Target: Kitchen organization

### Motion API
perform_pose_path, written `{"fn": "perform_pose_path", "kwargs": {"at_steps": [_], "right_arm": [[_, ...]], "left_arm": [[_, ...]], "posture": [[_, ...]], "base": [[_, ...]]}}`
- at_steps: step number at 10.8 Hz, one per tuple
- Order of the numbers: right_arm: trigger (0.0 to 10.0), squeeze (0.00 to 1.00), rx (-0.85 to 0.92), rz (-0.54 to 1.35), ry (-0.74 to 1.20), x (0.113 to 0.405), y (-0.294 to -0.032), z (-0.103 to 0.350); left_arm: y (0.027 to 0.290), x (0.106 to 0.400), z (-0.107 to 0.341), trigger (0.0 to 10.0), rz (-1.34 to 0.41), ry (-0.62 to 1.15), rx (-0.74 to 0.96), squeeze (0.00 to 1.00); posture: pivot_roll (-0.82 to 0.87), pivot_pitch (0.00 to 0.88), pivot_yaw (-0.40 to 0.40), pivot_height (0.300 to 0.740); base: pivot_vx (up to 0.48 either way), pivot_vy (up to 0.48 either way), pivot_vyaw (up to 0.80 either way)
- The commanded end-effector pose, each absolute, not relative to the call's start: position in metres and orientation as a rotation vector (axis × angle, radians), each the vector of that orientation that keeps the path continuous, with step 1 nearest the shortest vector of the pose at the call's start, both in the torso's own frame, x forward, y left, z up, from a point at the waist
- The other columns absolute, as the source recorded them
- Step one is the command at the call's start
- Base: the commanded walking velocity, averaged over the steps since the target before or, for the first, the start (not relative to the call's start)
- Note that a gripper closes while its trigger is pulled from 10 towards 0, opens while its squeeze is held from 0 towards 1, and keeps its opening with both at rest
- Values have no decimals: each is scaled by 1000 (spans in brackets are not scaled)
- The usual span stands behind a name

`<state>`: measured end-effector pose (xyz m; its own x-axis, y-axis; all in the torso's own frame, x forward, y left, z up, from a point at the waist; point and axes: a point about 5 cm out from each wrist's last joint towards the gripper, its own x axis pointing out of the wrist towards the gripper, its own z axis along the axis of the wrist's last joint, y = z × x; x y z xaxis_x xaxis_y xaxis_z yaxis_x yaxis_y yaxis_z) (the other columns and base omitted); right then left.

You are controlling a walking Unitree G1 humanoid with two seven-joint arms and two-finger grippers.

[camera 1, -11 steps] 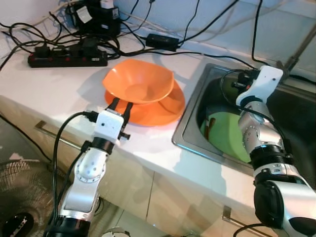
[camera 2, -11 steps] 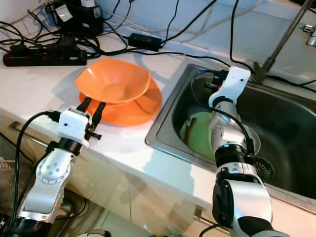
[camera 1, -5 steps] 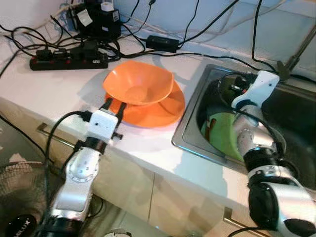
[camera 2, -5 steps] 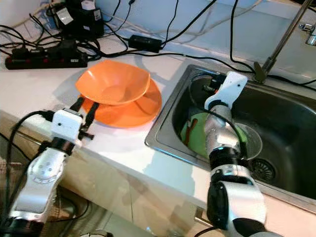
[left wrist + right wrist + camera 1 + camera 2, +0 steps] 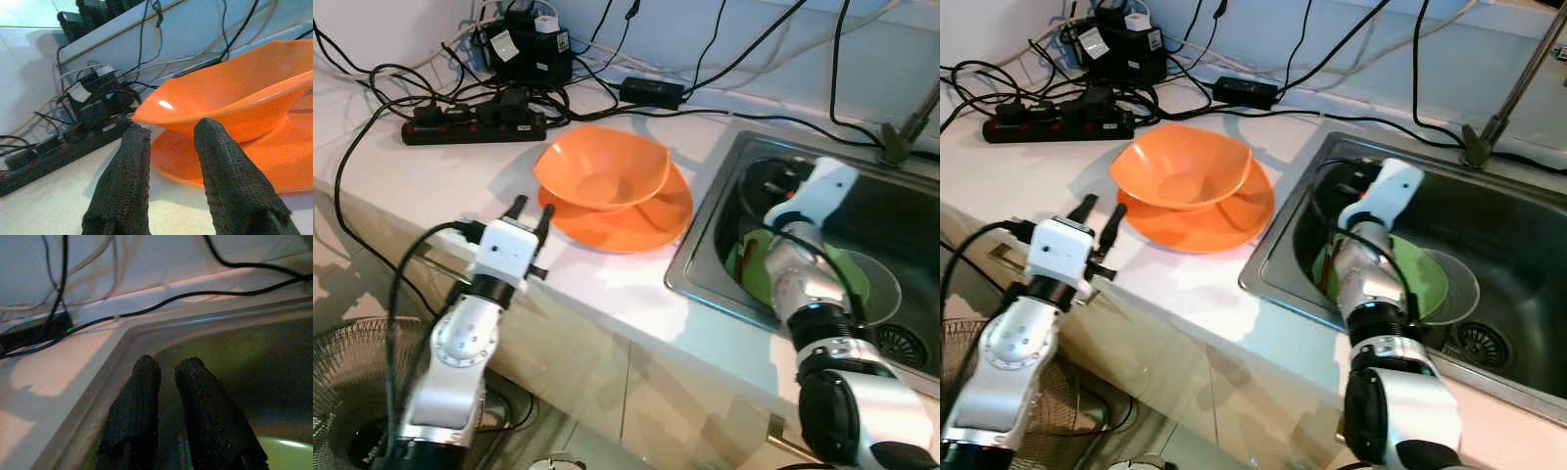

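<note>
An orange bowl (image 5: 602, 174) sits in an orange plate (image 5: 636, 217) on the white counter beside the sink (image 5: 690, 284). My left gripper (image 5: 530, 208) hovers at the counter's front, just short of the plate's near-left rim. It is open, with nothing between its fingers (image 5: 129, 161), and points at the bowl (image 5: 234, 98). My right gripper (image 5: 168, 367) hovers over the sink near its back left corner, shut and empty. Below it lie a green plate (image 5: 1425, 284), a clear glass bowl (image 5: 1459, 289) and a brown stick-like item (image 5: 1330, 262).
A black power strip (image 5: 475, 129), adapters and tangled cables crowd the back of the counter. A faucet stem (image 5: 1508, 88) rises behind the sink. A floor fan (image 5: 342, 392) stands low on the left below the counter's front edge.
The camera has shifted. My left gripper has drawn back from the plate's rim to the left. My right gripper has dropped lower over the sink.
</note>
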<state>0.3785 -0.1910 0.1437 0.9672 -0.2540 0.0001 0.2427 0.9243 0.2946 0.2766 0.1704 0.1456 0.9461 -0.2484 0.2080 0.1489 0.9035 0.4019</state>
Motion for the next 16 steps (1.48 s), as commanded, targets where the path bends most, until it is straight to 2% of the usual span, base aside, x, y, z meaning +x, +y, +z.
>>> {"fn": "perform_pose_path", "kwargs": {"at_steps": [1, 4, 7, 10, 12, 13, 14, 16], "right_arm": [[10000, 0, 305, -287, -46, 377, -199, 144], [10000, 0, 275, -289, -49, 376, -206, 146], [10000, 0, 250, -241, -41, 379, -198, 149], [10000, 0, 249, -227, -23, 381, -192, 147], [10000, 0, 221, -203, -20, 382, -191, 148], [10000, 0, 219, -201, -18, 382, -191, 148], [10000, 0, 216, -197, -15, 382, -190, 147], [10000, 0, 215, -190, -13, 381, -187, 146]], "left_arm": [[167, 276, 142, 10000, -219, -242, 382, 0], [159, 275, 139, 10000, -215, -238, 355, 0], [153, 276, 142, 10000, -213, -256, 364, 0], [154, 277, 169, 10000, -206, -335, 391, 0], [140, 289, 205, 10000, -324, -401, 417, 0], [135, 291, 211, 10000, -403, -378, 425, 0], [128, 290, 219, 10000, -581, -327, 513, 0], [129, 285, 227, 10000, -818, -208, 614, 0]], "posture": [[226, 0, 2, 740], [200, 0, -25, 740], [201, 0, -53, 740], [206, 0, -67, 740], [203, 0, -88, 740], [203, 0, -89, 740], [203, 0, -89, 740], [200, 0, -81, 740]], "base": [[0, 0, 0], [0, 0, 0], [0, 0, 0], [0, 0, 0], [0, 0, 0], [0, 0, 0], [0, 0, 0], [0, 0, 0]]}}
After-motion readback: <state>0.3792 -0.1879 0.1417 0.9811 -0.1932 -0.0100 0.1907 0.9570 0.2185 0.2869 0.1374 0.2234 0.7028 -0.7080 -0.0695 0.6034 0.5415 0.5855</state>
